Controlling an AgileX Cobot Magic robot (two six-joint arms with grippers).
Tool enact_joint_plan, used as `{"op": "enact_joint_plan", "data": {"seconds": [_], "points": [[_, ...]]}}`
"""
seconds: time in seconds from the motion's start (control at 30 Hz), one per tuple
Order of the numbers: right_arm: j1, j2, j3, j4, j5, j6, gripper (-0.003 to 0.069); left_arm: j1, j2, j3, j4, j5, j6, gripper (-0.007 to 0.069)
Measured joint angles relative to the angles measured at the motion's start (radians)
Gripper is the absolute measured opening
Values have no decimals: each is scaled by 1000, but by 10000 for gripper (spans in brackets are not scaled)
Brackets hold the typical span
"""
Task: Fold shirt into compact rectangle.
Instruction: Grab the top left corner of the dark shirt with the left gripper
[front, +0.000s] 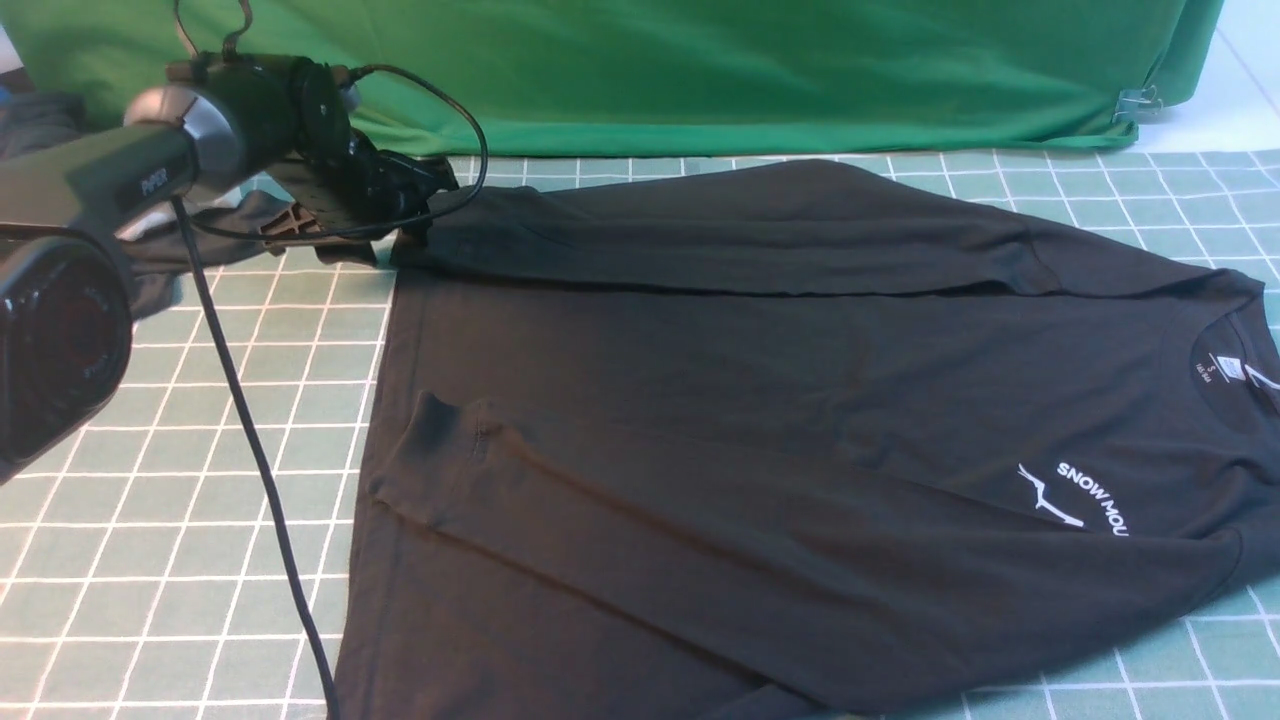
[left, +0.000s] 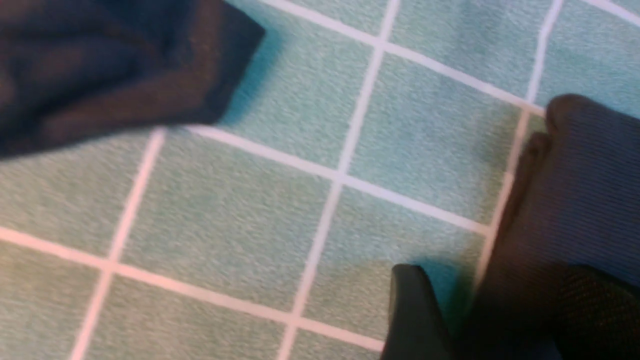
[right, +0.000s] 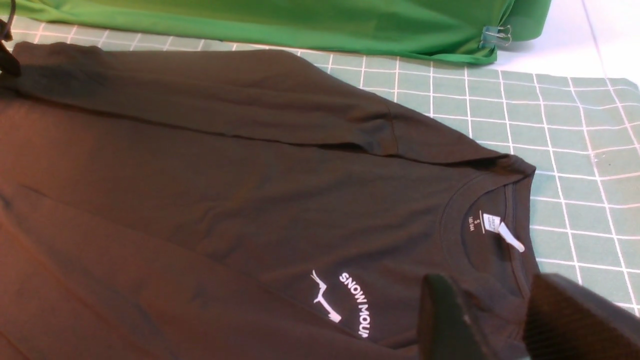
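**Left arm (front: 60, 330) up close, shirt (front: 800, 400) flat beyond it**

Your left arm comes in from the left edge of the front view, its black cable (front: 260, 470) hanging down over the checked mat (front: 150, 500). Follow the arm forward and you reach the left gripper (front: 415, 195) at the shirt's far left corner, right at the cuff end of the far sleeve (front: 750, 235). Its wrist camera shows you the jaws parted. Ribbed dark cloth lies against one finger (left: 600, 315), and a strip of mat shows between that cloth and the other finger, so nothing is pinched. A separate piece of dark cloth (left: 110, 65) lies near it on the mat.

You have the shirt lying front up on the mat, hem to the left and collar (front: 1205, 335) to the right, running off the front view's right edge. Both sleeves are folded over the body, the far one along the far edge and the near sleeve (front: 700, 520) across the near half. The white print (front: 1085, 495) and neck label (front: 1228, 368) show.

Your right gripper (right: 492, 287) appears only in its own wrist view, over the near shoulder beside the collar. Its jaws are apart and visibly hold nothing. Whether the tips touch the cloth, you cannot tell.
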Motion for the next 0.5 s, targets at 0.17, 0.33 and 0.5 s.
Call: {"op": "enact_joint_plan", "data": {"seconds": [0.17, 0.33, 0.5], "points": [[0, 0, 0, 0, 0, 0, 236, 0, 0, 0, -44, -7, 1, 347], [0, 0, 0, 0, -6, 0, 236, 0, 7, -2, -136, -21, 29, 344], [0, 0, 0, 0, -14, 1, 236, 0, 8, -2, -160, -20, 97, 227]]}}
